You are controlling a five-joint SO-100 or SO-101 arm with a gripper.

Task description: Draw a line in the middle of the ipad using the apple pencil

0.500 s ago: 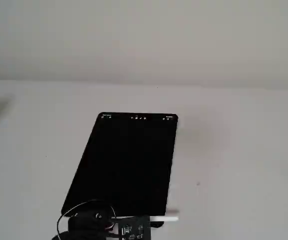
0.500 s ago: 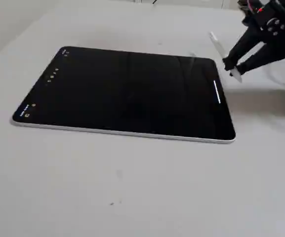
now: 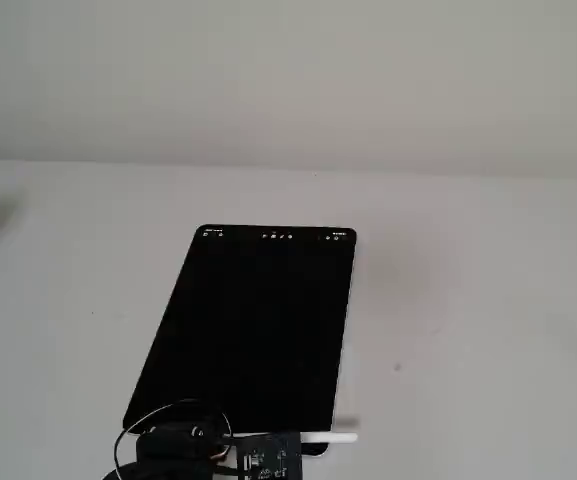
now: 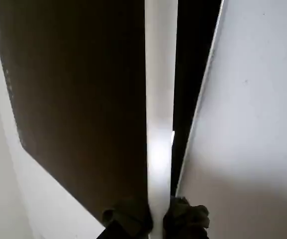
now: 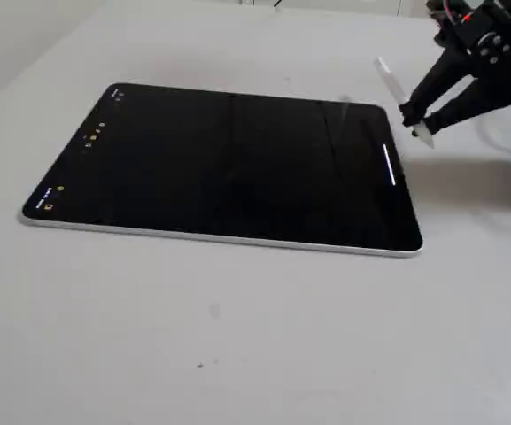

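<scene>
The iPad lies flat on the grey table with its screen dark. It also shows in a fixed view and in the wrist view. My gripper is shut on the white Apple Pencil at the iPad's short edge nearest the arm. The pencil is tilted, with its tip low beside that edge; I cannot tell whether it touches. In the wrist view the pencil runs up between my two fingers over the screen's right side. A short white streak shows on the screen near the tip.
The arm's body with cables and a circuit board sits at the bottom of a fixed view. The grey table spreads bare around the iPad, and a pale wall stands behind it.
</scene>
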